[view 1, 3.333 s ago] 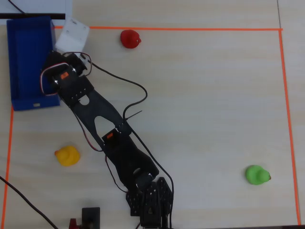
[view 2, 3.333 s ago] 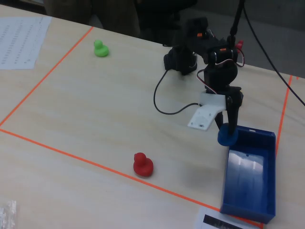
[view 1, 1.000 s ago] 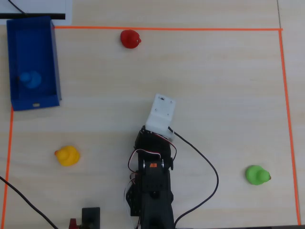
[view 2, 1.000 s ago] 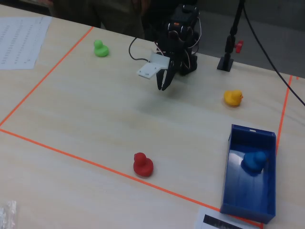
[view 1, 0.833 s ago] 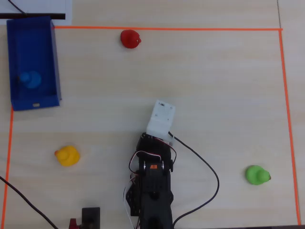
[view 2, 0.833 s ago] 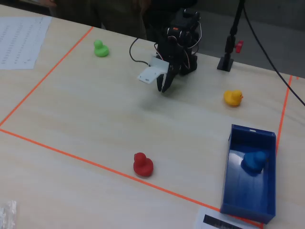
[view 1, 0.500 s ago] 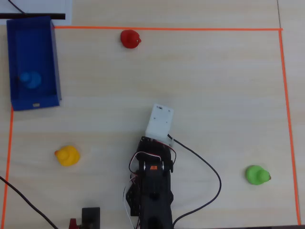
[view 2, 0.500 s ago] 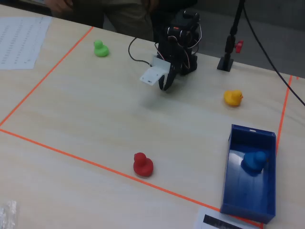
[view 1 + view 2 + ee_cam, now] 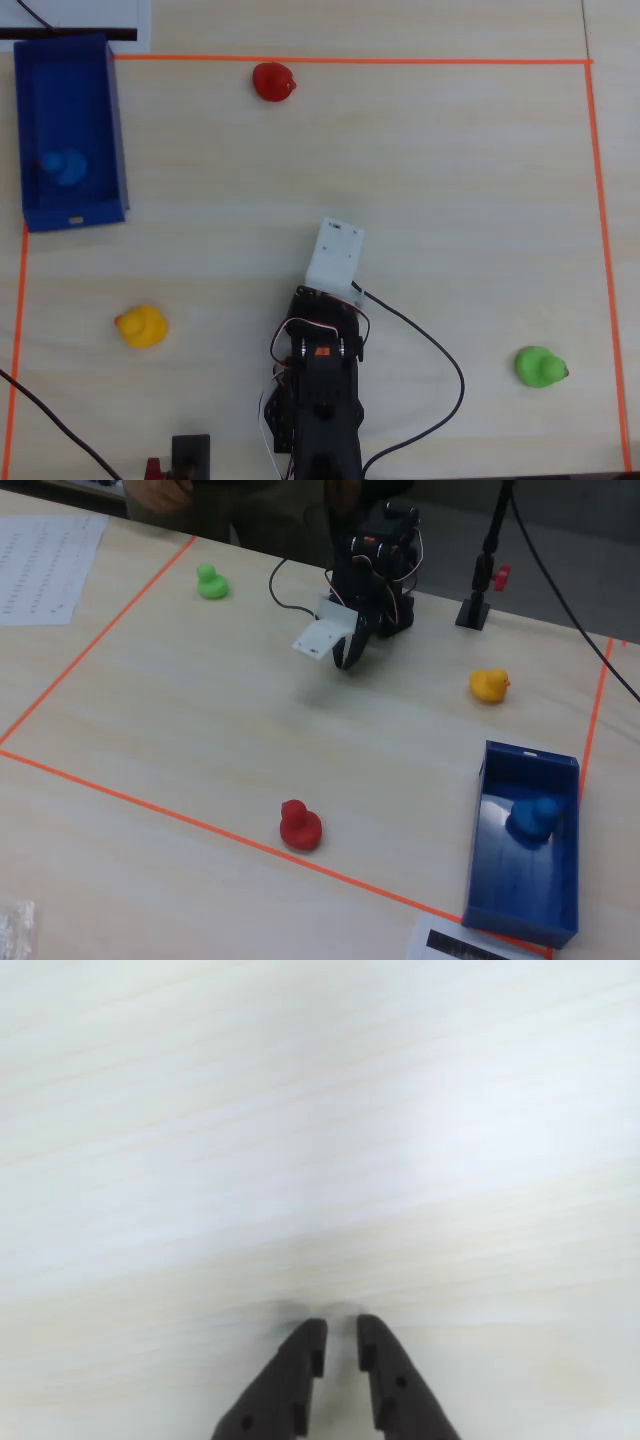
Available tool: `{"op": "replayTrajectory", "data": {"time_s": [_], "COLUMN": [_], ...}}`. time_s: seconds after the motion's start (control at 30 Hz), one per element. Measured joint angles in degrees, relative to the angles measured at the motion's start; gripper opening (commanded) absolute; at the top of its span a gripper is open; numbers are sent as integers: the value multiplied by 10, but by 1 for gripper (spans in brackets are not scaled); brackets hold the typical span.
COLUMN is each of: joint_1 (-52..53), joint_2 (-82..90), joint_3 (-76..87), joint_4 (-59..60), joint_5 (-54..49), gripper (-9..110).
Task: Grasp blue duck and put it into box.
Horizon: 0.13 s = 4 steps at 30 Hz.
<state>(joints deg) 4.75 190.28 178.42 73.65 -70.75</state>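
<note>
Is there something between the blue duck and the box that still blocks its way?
No. The blue duck already lies inside the box, so no way remains to block. The gripper is nearly closed, empty, over bare table far from the box.

Your overhead view looks straight down on the table (image 9: 450,180), with the arm's base at the bottom edge and the box (image 9: 112,120) at top left. Your fixed view sits high on the opposite side, facing the arm, so the box (image 9: 480,850) falls bottom right. Both share the whole orange-taped area. Your wrist view rides close above bare table, with only the jaws' tips showing.
</note>
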Motion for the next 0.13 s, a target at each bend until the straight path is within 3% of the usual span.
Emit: {"op": "replayTrajectory", "data": {"time_s": [0.13], "joint_1": [0], "joint_2": [0], "joint_3": [0], "joint_4": [0], "joint_5": [0], "gripper": [0]}}
